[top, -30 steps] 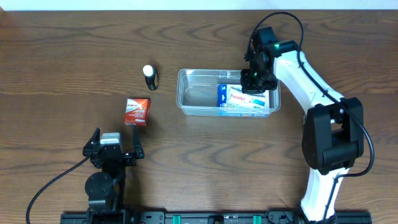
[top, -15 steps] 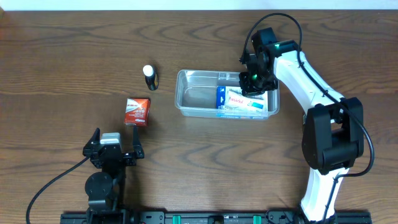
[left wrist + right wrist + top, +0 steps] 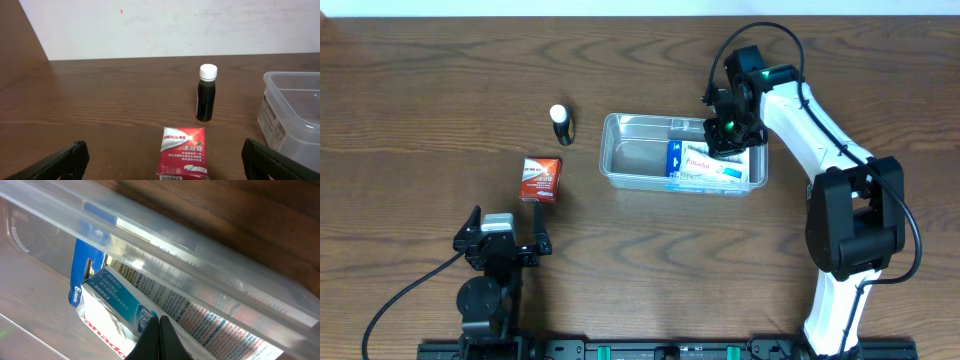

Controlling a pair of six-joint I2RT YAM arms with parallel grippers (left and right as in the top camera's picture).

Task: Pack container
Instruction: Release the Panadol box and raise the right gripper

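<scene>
The clear plastic container (image 3: 620,150) lies at the table's middle right; its rim also shows in the right wrist view (image 3: 165,235) and its corner in the left wrist view (image 3: 295,115). Inside its right half a white and teal medicine box (image 3: 705,162) (image 3: 125,310) lies on a blue box (image 3: 80,275). My right gripper (image 3: 725,128) (image 3: 160,330) is shut, its fingertips together and down on the white box by the far wall. My left gripper (image 3: 505,240) (image 3: 162,152) is open and empty near the front edge.
A red medicine box (image 3: 540,178) (image 3: 182,152) lies just ahead of the left gripper. A small dark bottle with a white cap (image 3: 560,124) (image 3: 206,95) stands left of the container. The wooden table ends at a white wall behind.
My right gripper has shifted slightly toward me. The white box and the container have slid a little toward me with it. The left arm has not moved.
</scene>
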